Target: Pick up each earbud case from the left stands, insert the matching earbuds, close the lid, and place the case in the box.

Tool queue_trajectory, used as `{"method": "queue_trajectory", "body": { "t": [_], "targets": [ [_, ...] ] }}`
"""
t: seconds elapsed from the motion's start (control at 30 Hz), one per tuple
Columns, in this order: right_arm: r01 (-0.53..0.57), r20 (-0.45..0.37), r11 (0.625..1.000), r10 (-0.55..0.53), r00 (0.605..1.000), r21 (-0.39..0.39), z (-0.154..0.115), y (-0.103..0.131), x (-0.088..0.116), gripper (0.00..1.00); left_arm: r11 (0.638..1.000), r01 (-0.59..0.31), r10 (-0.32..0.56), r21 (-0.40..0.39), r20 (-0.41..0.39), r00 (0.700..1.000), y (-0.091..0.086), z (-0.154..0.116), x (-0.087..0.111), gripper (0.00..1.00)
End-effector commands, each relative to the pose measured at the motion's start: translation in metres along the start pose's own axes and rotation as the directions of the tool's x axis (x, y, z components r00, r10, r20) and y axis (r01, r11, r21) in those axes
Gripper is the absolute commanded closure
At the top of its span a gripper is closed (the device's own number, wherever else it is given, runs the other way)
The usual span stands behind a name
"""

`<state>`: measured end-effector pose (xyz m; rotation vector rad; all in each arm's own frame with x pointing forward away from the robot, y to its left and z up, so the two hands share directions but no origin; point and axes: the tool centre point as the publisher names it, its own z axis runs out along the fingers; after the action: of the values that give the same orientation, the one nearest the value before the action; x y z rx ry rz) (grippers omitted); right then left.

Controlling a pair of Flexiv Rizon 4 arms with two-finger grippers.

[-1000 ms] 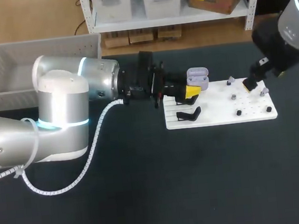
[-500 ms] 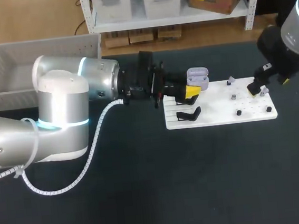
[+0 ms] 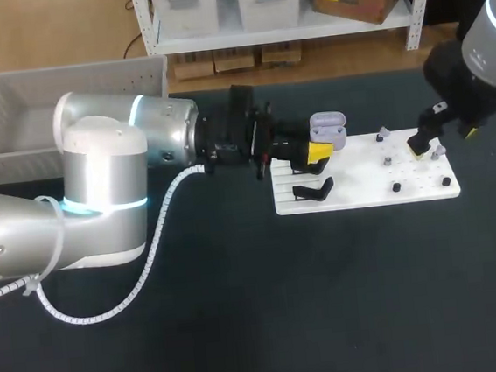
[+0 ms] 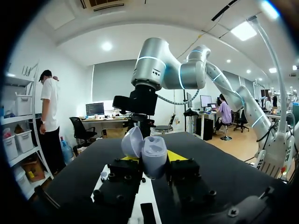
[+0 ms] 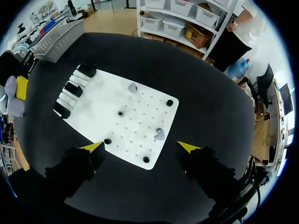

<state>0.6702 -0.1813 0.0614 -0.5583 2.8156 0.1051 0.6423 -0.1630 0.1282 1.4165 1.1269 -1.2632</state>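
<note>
Case, lid open, sits clamped in left tool.

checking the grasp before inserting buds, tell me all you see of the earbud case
The earbud case is pale lavender, smooth plastic with rounded corners. Its hinged lid stands open. It sits upright between the left gripper's yellow-tipped fingers, clamped from both sides, over the white board's edge.

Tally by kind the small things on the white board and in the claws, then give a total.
Black stands: 3
Grey earbuds: 2
Small black pegs: 4
Open earbud case, in the left claw: 1
Total: 10
</note>
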Motion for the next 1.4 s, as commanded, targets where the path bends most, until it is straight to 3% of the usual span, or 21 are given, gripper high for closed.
{"method": "queue_trajectory", "body": {
  "t": [0.03,0.17,0.37,0.77,0.87,0.93,1.0,1.17,1.4],
  "targets": [
    [-0.007,0.001,1.0,0.007,1.0,0.018,0.003,-0.004,-0.002,0.0,1.0,-0.002,0.002,-0.005,0.001,1.0,-0.001,0.0,0.0,1.0],
    [0.001,-0.014,0.999,0.0,1.0,0.054,0.012,-0.014,-0.01,0.0,1.0,-0.002,0.002,-0.005,0.001,1.0,-0.001,0.0,0.0,1.0],
    [0.1,-0.03,0.992,-0.098,0.995,0.074,0.018,-0.012,-0.011,0.0,1.0,-0.002,0.002,-0.005,0.001,1.0,-0.001,0.0,0.0,1.0],
    [0.129,-0.071,0.989,-0.123,0.99,0.073,0.031,-0.015,0.003,0.0,1.0,-0.002,0.002,-0.005,0.001,1.0,-0.001,0.0,0.0,1.0],
    [0.133,-0.074,0.988,-0.127,0.989,0.074,0.032,-0.015,0.005,0.13,1.0,-0.002,0.002,-0.005,0.001,1.0,-0.001,0.0,0.0,1.0],
    [0.135,-0.075,0.988,-0.129,0.989,0.073,0.032,-0.015,0.005,0.4,1.0,-0.002,0.002,-0.005,0.001,1.0,-0.001,0.0,0.0,1.0],
    [0.135,-0.075,0.988,-0.13,0.989,0.074,0.033,-0.016,0.006,0.49,1.0,-0.002,0.002,-0.005,0.001,1.0,-0.001,0.0,0.0,1.0],
    [0.131,-0.078,0.989,-0.125,0.989,0.075,0.037,-0.018,0.005,0.56,1.0,-0.002,0.002,-0.005,0.001,1.0,-0.001,0.0,0.0,1.0],
    [0.137,-0.082,0.987,-0.13,0.988,0.084,0.041,-0.019,0.002,0.54,1.0,-0.002,0.002,-0.005,0.001,1.0,-0.001,0.0,0.0,1.0]
  ]
}}
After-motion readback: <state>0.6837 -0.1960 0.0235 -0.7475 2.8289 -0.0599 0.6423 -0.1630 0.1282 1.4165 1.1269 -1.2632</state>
